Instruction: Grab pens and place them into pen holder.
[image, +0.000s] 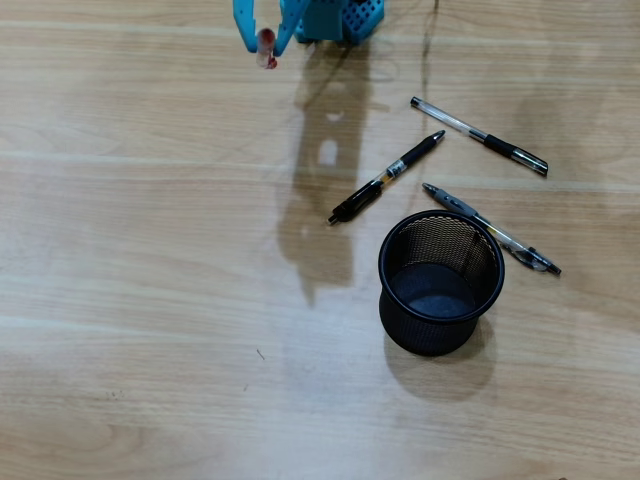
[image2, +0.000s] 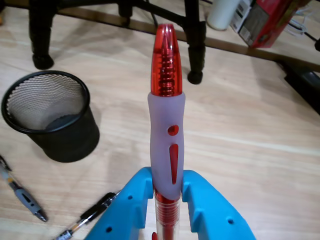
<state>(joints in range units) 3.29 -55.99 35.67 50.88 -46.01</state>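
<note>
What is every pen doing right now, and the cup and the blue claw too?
red pen: gripped, lifted off the table.
gripper: shut on the red pen.
pen holder: upright, no pens inside.
black pen: lying on the table.
clear pen with black end: lying on the table.
clear pen with grey end: lying beside the holder.

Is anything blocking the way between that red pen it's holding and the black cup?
Nothing visible does. The red pen sits between the blue fingers, and only the black pen, flat on the table, lies between it and the pen holder, whose top is open.
</note>
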